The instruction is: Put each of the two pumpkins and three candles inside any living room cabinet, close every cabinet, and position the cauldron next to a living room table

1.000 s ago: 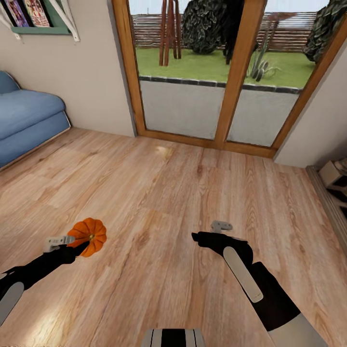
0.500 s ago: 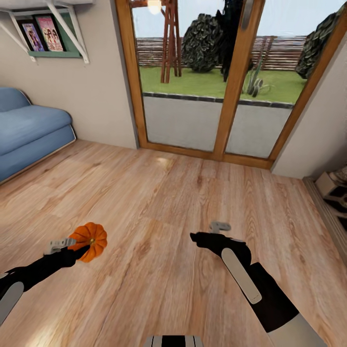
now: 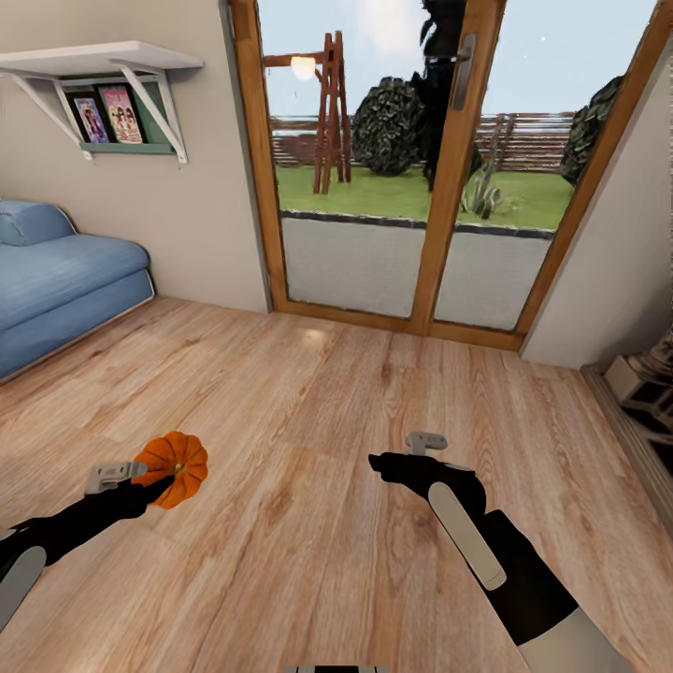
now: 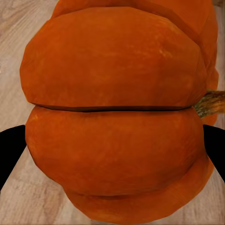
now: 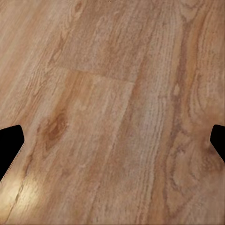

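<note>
A bright-orange ribbed pumpkin (image 3: 174, 465) hangs above the wooden floor at the lower left of the head view, with my left gripper (image 3: 150, 477) shut on it. Up close in the left wrist view the pumpkin (image 4: 115, 112) sits between the two dark fingertips (image 4: 10, 152), its short stem off to one side. My right gripper (image 3: 381, 462) is held out over bare floor at the lower middle-right. Its two dark fingertips (image 5: 10, 143) stand wide apart in the right wrist view, with only floorboards between them. The candles, cabinet, table and cauldron are out of view.
Ahead stands a wood-framed glass patio door (image 3: 439, 187) onto a garden. A blue sofa (image 3: 56, 280) lies along the left wall under a white shelf (image 3: 103, 61) with pictures. Some pale furniture (image 3: 645, 383) shows at the right edge. Open wooden floor (image 3: 318, 393) spreads between.
The head view has tilted upward, so the door, shelf and sofa sit lower in the picture. Both arms keep their poses and the pumpkin stays in the left gripper.
</note>
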